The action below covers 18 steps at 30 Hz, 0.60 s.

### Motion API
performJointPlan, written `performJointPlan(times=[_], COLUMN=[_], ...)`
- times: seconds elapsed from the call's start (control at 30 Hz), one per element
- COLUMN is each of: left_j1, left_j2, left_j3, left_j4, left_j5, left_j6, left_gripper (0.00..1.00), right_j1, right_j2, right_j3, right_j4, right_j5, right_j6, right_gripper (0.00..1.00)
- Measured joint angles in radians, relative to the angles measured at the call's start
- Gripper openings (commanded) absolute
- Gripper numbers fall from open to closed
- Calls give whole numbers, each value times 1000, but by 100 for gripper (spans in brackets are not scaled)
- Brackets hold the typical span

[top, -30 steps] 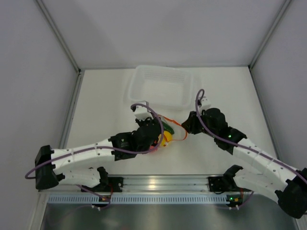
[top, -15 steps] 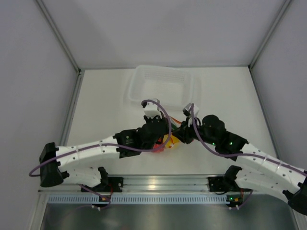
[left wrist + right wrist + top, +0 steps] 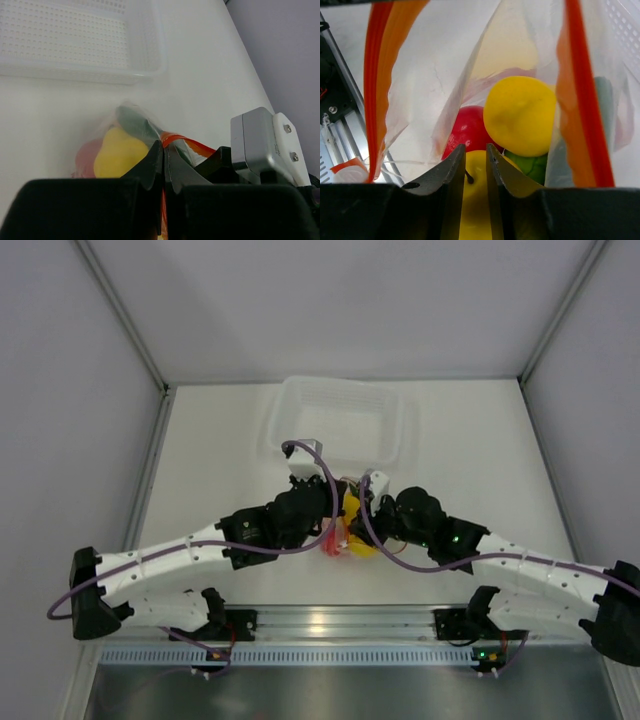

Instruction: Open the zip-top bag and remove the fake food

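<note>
Your right gripper (image 3: 475,150) has moved into the zip-top bag (image 3: 450,65); jaws narrowly apart over the fake food (image 3: 520,115); left gripper (image 3: 162,150) jaws pinch its edge.

**Small clear crinkly plastic zip-top bag** (image 3: 348,530), with an orange-red zip strip (image 3: 380,75). It lies at the centre of the top view. The mouth is parted, with one strip half at each side of the right wrist view.

**Contents, all inside:**
- matte round yellow plastic fruit (image 3: 520,115)
- round red fruit (image 3: 465,132)
- second yellow fruit with a stem (image 3: 476,210)
- light-green piece (image 3: 530,167)
- dark green cucumber (image 3: 132,122)
</note>
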Motion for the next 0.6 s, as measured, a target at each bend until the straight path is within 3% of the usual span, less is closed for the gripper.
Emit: performJointPlan(times=[0.6], left_j1=[26], left_j2=[-19], left_j3=[-21], left_j4=[-8], left_j5=[57], left_j6=[9], left_gripper=[0], right_j1=[46], right_j2=[56], right_j3=[-5], right_j4=[44], right_j5=[-71], right_j6=[-92], right_gripper=[31])
